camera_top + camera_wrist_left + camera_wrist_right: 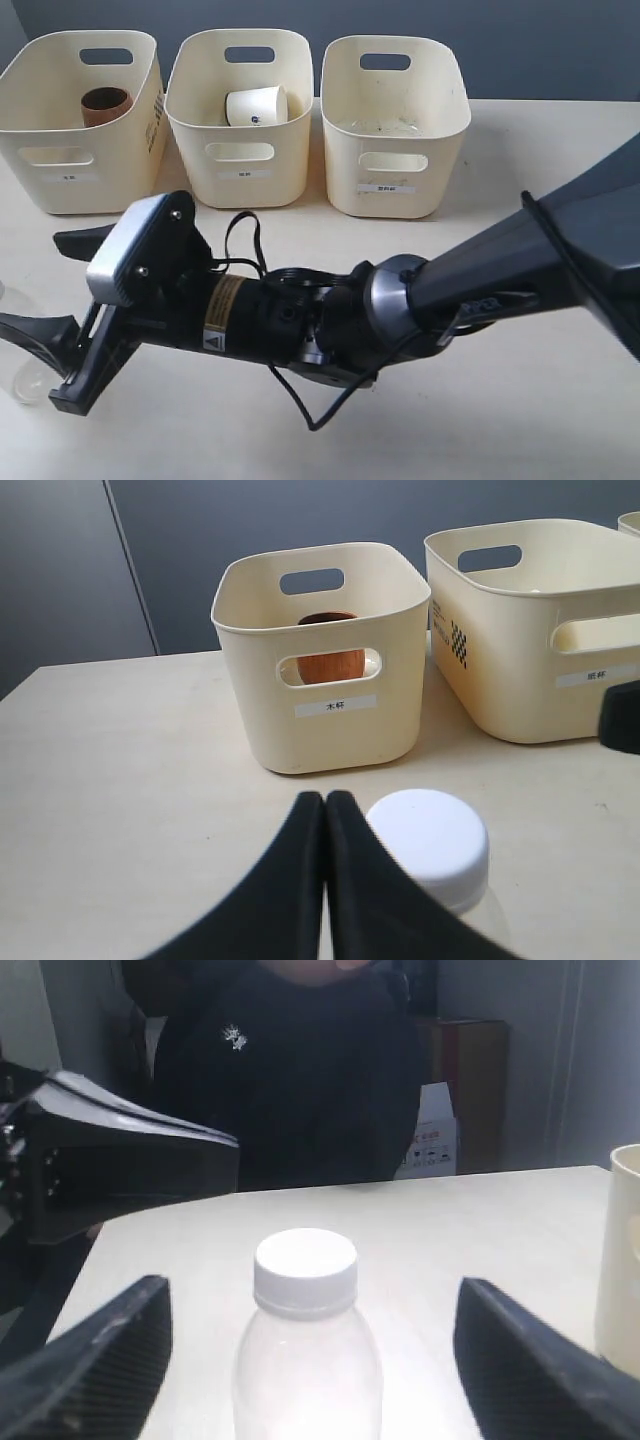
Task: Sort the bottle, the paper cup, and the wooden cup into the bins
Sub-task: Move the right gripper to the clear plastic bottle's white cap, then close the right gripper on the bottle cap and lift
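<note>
The clear bottle (pixel 305 1350) with a white cap (pixel 430 842) stands upright on the table at the far left (pixel 22 380). My right gripper (pixel 310 1300) reaches across to it (pixel 32 284) and is open, one finger on each side of the bottle, not touching. My left gripper (pixel 325 802) is shut and empty, right beside the cap; it is out of the exterior view. The wooden cup (pixel 105 103) lies in the left bin (pixel 60 150), seen through its handle hole (pixel 330 665). The paper cup (pixel 257 106) lies in the middle bin (pixel 240 150).
The right bin (pixel 395 170) stands beside the other two along the back of the table. The right arm's long body (pixel 400 300) lies across the table in front of the bins. The left arm's housing (pixel 110 1170) sits to the left of the bottle in the right wrist view.
</note>
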Tool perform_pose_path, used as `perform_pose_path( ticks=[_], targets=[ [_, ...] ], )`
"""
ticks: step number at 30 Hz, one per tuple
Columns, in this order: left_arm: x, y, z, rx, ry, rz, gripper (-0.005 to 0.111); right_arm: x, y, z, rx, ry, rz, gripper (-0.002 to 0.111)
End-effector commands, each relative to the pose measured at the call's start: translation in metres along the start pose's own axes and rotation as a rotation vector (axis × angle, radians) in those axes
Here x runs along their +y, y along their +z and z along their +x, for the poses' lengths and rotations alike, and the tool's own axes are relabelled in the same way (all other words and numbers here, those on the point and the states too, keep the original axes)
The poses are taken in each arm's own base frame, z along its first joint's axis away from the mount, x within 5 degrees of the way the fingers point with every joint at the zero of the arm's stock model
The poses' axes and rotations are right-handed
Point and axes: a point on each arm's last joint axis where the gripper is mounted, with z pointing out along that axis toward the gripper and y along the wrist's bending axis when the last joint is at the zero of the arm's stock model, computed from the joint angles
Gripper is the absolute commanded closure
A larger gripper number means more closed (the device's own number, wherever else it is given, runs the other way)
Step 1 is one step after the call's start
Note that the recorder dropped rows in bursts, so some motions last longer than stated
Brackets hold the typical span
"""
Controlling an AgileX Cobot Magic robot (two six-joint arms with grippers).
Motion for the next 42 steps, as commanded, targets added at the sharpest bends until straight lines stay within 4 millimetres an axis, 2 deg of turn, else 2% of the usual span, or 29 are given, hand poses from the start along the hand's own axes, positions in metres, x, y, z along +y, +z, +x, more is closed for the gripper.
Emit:
perform_pose_path(
  ticks=[1,3,9,16,24,33,42],
  targets=[
    [0.000,0.000,-0.002,-0.012,-0.001,0.000,0.107,-0.001,0.016,0.000,-0.001,0.000,-0.046,0.034],
    [0.000,0.000,-0.002,-0.012,-0.001,0.000,0.107,-0.002,0.020,0.001,0.002,0.013,-0.045,0.034],
    [0.000,0.000,-0.002,-0.012,-0.001,0.000,0.107,-0.007,0.031,0.010,0.000,0.059,-0.038,0.021],
    [0.000,0.000,-0.002,-0.012,-0.001,0.000,0.107,-0.008,0.034,0.011,0.033,0.046,-0.033,0.021],
    [0.000,0.000,-0.002,-0.012,-0.001,0.000,0.107,-0.010,0.051,-0.002,0.058,0.010,-0.069,0.021],
    [0.000,0.000,-0.002,-0.012,-0.001,0.000,0.107,-0.014,0.064,0.015,0.076,0.039,-0.086,0.021],
    [0.000,0.000,-0.002,-0.012,-0.001,0.000,0.107,-0.017,0.075,0.017,0.064,0.037,-0.091,0.021]
  ],
)
